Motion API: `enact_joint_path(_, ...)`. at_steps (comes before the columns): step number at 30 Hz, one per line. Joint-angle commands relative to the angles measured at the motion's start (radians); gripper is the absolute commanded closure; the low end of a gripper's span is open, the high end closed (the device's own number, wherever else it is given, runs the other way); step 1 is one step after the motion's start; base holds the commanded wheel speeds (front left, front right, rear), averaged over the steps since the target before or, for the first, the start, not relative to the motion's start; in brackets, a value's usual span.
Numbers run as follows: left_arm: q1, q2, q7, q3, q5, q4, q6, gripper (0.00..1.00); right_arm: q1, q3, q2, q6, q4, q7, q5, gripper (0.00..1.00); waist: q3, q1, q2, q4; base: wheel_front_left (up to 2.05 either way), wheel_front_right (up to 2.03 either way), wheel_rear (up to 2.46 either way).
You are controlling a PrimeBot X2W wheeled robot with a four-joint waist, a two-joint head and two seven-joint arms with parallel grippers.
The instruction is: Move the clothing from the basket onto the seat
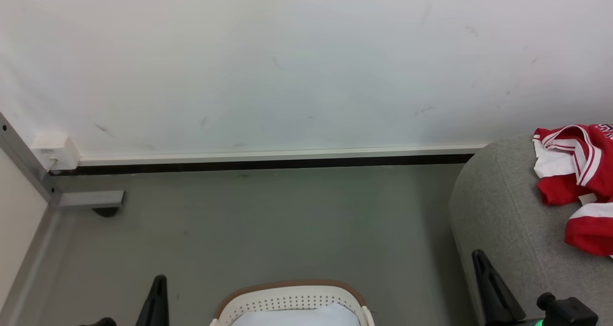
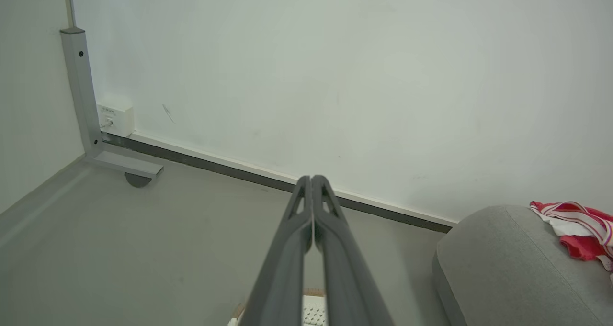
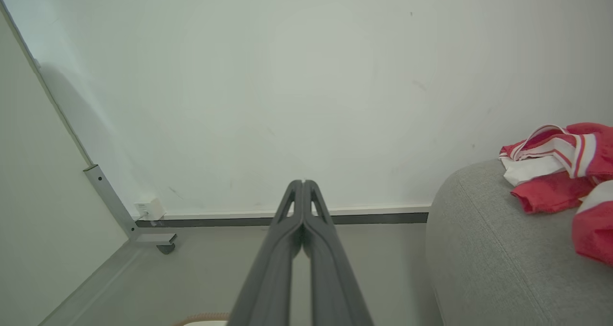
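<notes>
1. Left gripper: closed. In the left wrist view both fingers meet along their tips with nothing clamped between them. The gripper hangs in the air above the floor and points toward the foot of the wall. In the head view it shows at the lower left, just beside the basket.
2. Right gripper: closed and empty, with the fingers pressed together at the tips. In the head view it shows at the lower right, in front of the rounded end of the seat.
3. Clothing: lies crumpled on top of the seat at the right edge of the head view. It shows red fabric, white panels and red-and-white striped trim. The pile runs out of the frame on the right.
4. Seat: light grey upholstery with a rounded end and a seam. It stands on the floor to the right of the basket, apart from it.
5. Basket: stands on the floor at the bottom centre of the head view, between the two grippers. It has a cream perforated wall and a brown rim. A pale white-blue cloth lies inside. Most of the interior is cut off by the frame edge, so any further contents cannot be told.
6. Surroundings: a grey metal post with a foot and caster stands in the left corner. A white socket box is mounted on the wall just beside it.
</notes>
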Motion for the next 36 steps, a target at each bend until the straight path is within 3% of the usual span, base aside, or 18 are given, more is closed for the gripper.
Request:
enact_joint_path(1, -0.023, 0.003, 0.012, 0.010, -0.047, -0.010, -0.003, 1.00, -0.019, -0.011, -0.002, 0.000, -0.011, 0.008, 0.050, 1.00, 0.000, 0.0000, -0.0001, 0.001, 0.00, 0.00, 0.00)
enact_joint_path(36, -0.093, -0.009, 0.152, 0.061, -0.534, 0.034, -0.036, 1.00, -0.056, -0.105, -0.006, -0.001, 0.022, 0.130, 0.555, 1.00, 0.005, 0.0000, -0.0001, 0.013, 0.00, 0.00, 0.00)
